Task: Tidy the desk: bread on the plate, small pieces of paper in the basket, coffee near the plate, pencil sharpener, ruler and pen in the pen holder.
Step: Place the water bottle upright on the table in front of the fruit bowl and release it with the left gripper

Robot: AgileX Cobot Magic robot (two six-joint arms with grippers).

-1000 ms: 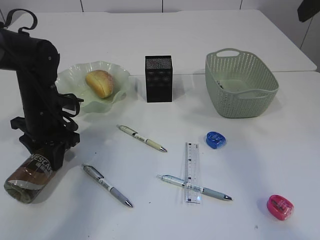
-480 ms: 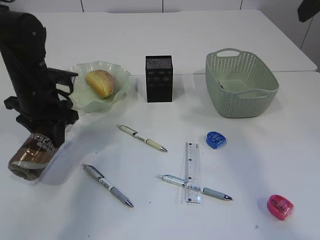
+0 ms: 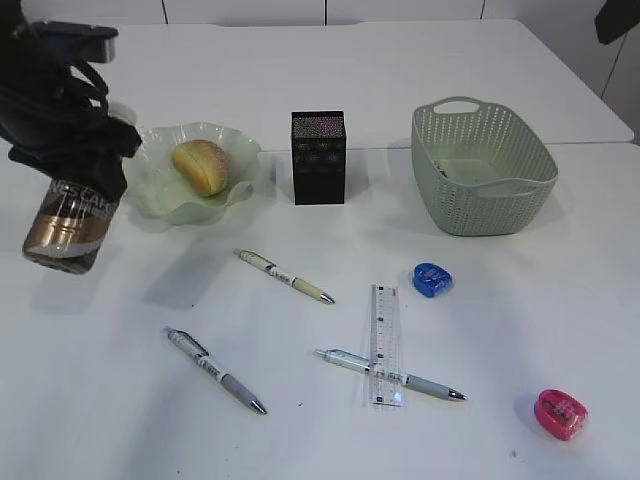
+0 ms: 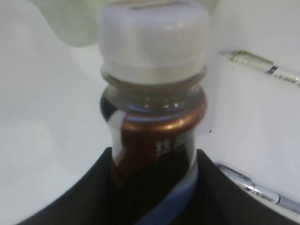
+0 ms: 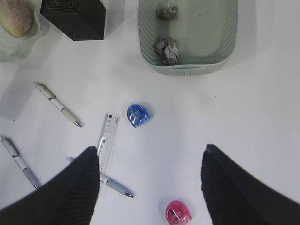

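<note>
The left gripper (image 3: 70, 170) clamps a brown-labelled coffee bottle with a white cap (image 3: 68, 225), lifted off the white desk (image 3: 520, 330) just left of the wavy pale green glass plate (image 3: 165, 200), which holds the golden-brown bread roll (image 3: 201, 166). The right gripper (image 5: 150, 187) hangs wide open, empty, well right of that plate.

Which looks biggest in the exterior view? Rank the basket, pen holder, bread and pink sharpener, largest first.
1. Basket
2. Pen holder
3. Bread
4. Pink sharpener

The sharpener lies nearest the camera yet still looks smallest, so its place is safe.
</note>
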